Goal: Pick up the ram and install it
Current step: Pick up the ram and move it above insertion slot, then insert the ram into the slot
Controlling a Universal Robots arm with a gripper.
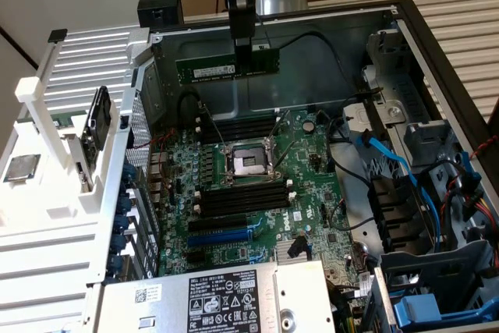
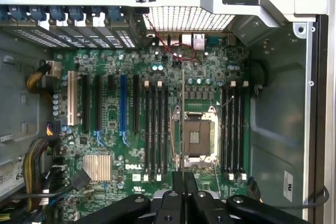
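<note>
Gripper (image 1: 244, 60) nearly closed, pinching ram (image 1: 207, 68) at mid-length. Ram hangs level, on edge, well above CPU socket (image 1: 248, 163), clear of board. Black slots (image 1: 243, 197) lie on both sides of socket.

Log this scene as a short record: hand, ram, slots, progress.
hand: shut on the ram
ram: held level in the air above the motherboard
slots: black, in banks on both sides of the socket, look empty
progress: ram picked up, not yet installed
</note>
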